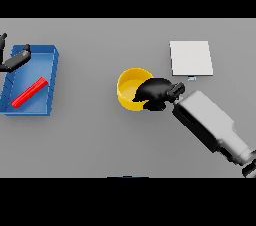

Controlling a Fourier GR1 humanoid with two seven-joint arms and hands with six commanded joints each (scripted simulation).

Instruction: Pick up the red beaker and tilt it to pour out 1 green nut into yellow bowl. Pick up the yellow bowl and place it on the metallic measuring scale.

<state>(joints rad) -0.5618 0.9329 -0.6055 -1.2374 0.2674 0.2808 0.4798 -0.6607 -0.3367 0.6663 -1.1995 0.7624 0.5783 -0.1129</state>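
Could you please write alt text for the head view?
The right hand grips the rim of a yellow bowl mid-table, a metallic scale behind it. At far left, the left hand hovers over a blue tray holding a red beaker.

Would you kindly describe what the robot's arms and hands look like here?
The right robot hand is black with rounded fingers, on a boxy light-grey forearm ending in a dark joint. The left robot hand is also black; its arm is out of view. No cables or markings show.
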